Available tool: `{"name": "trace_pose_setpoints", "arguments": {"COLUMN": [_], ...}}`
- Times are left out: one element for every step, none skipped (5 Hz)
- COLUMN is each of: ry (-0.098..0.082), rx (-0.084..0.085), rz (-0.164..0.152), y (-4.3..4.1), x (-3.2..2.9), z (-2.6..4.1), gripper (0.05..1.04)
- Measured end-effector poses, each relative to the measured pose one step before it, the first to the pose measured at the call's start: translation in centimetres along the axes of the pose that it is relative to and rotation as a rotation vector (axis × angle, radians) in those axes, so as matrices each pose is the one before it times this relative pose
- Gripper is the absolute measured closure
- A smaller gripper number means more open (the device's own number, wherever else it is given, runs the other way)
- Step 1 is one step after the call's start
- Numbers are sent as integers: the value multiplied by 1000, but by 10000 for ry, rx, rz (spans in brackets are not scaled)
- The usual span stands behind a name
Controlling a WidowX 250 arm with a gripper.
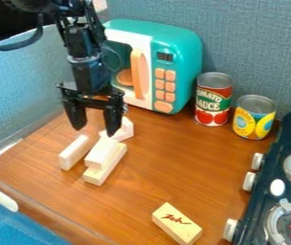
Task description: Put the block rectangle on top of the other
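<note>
Black fingers [113,123] hang well apart above the bench [167,167], and I see nothing gripped between them. Below them, one pale upper block [101,152] sits askew on a lower block [103,173]; I have a third block [74,153] beside that pair.

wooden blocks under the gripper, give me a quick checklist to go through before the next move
1. Gripper open, nothing held: ok
2. Upper block resting on lower block: ok
3. Upper block squared up with the lower: not ok, it sits offset, with some of the lower one's top bare
4. Side block apart from the stack: ok, wood shows between them
5. Fingers clear of the upper block: cannot tell, one tip shows right by its far end
</note>
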State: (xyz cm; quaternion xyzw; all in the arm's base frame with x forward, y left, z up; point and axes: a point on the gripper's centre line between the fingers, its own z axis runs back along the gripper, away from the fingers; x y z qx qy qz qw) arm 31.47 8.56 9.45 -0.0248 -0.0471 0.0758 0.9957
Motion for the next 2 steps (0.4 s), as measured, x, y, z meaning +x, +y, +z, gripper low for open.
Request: {"name": "trace_pose_setpoints", "arguments": {"ry": [-215, 137], "rx": [-339, 336], "rz": [-1381, -1103], "y": [-728, 489], "x": [-346, -189], "z": [415, 54], "gripper": [83, 83]}}
